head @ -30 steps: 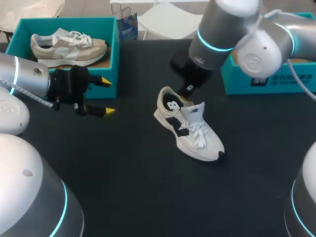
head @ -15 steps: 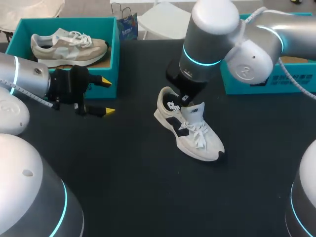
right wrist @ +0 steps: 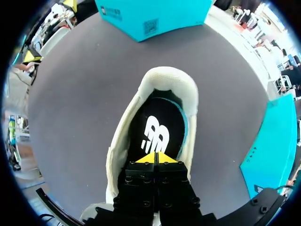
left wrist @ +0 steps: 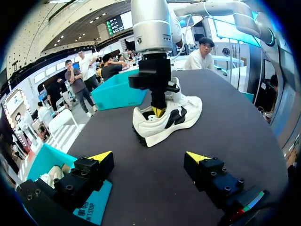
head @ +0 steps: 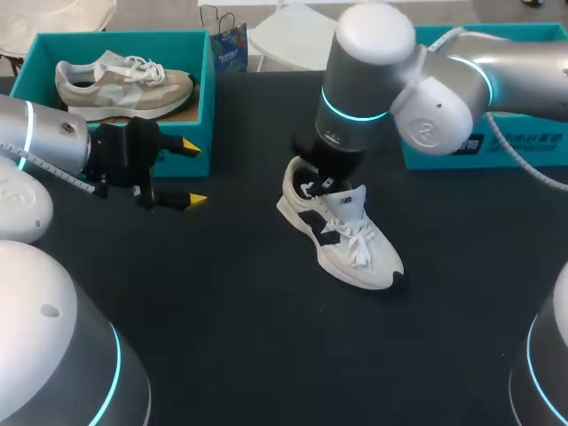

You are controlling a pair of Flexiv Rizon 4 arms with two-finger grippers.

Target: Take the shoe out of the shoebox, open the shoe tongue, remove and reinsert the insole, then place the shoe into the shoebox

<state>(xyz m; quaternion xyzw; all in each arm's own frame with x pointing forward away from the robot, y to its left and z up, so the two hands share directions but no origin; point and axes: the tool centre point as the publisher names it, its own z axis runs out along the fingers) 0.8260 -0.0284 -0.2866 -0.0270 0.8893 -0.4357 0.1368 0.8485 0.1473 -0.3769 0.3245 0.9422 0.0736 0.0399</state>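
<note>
A white shoe with black panels (head: 342, 232) lies on the black table, toe toward the front right. Its black insole (right wrist: 157, 132) with a white logo sits inside the shoe (right wrist: 164, 84). My right gripper (right wrist: 157, 157) is shut, its yellow tips pressed together just over the insole in the heel opening (head: 316, 184). Nothing shows between its fingers. My left gripper (head: 188, 173) hangs open to the left, well apart from the shoe (left wrist: 176, 117), with an empty gap (left wrist: 149, 157). A teal shoebox (head: 206, 89) stands at the back left.
The back-left shoebox holds a beige shoe (head: 124, 82). A second teal box (head: 497, 146) stands at the back right, behind my right arm. Bare black tabletop (head: 266, 337) lies in front of the shoe.
My right arm has swung left and lowered, bringing its shut gripper from just above the shoe down into its opening. The left arm and the shoe have not moved.
</note>
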